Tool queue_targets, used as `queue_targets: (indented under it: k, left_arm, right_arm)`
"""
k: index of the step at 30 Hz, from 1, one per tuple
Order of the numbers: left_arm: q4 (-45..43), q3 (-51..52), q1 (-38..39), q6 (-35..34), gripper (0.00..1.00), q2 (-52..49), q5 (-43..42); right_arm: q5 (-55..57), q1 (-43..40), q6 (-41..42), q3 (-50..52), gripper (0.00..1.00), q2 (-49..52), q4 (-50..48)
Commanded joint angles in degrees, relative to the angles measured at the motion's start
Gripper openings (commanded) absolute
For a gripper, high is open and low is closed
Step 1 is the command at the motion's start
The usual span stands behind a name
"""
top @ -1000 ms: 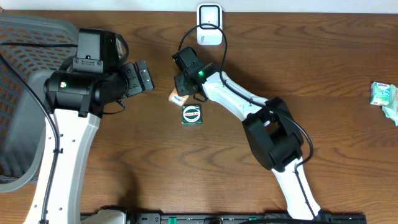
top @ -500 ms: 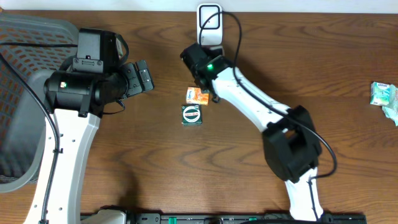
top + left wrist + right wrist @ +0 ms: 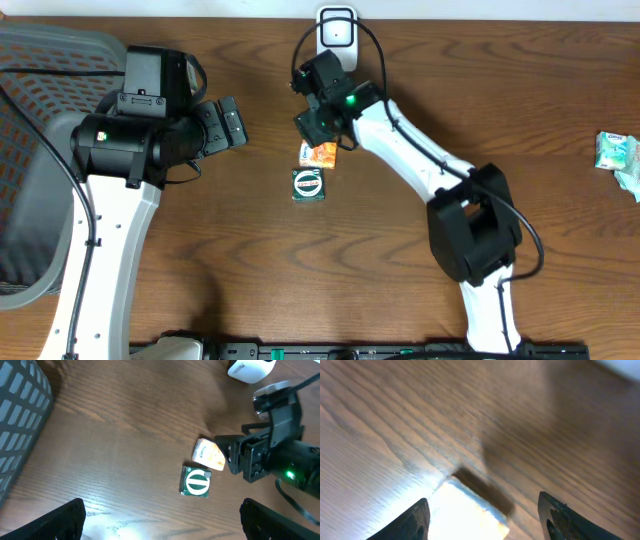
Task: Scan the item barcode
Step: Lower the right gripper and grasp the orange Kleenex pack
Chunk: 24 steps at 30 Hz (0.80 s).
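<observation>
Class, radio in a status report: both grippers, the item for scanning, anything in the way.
Left gripper open, empty. Right gripper open over orange packet, which lies on table. Green square packet close beside it; white scanner beyond.

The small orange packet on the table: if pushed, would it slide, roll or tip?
Probably slide: the orange packet lies flat on the smooth table, nothing round to roll. It looks thin, so likely light. Its soft-edged outline hints it may flex.

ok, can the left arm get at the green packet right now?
Probably yes. The green packet lies flat on bare table, its left side free, and the left gripper is open and pointed that way. Only the right gripper, over the orange packet next to it, crowds the far edge.
</observation>
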<state>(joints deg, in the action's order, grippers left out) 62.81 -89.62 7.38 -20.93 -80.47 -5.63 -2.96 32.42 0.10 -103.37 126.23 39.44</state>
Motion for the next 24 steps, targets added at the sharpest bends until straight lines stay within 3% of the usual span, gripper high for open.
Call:
queue_targets:
  k: [1, 5, 10, 18, 24]
  left_arm:
    - [0.15, -0.70, -0.24, 0.33, 0.98, -0.02, 0.35]
    - [0.15, -0.70, -0.24, 0.33, 0.98, -0.02, 0.35]
    - [0.15, -0.70, -0.24, 0.33, 0.98, -0.02, 0.35]
    - [0.15, -0.70, -0.24, 0.33, 0.98, -0.02, 0.35]
    - [0.15, -0.70, -0.24, 0.33, 0.98, -0.02, 0.35]
  right_arm:
    - [-9.68, -3.41, -5.42, 0.04, 0.64, 3.02, 0.15]
    - [-18.53, -5.40, -9.62, 0.04, 0.64, 5.75, 0.42]
    - [-23.10, -5.64, -13.09, 0.04, 0.56, 8.68, 2.34]
    - [-22.47, -4.68, -14.36, 0.04, 0.44, 8.79, 6.43]
    - [-14.78, -5.53, -12.20, -0.02, 0.24, 8.59, 11.65]
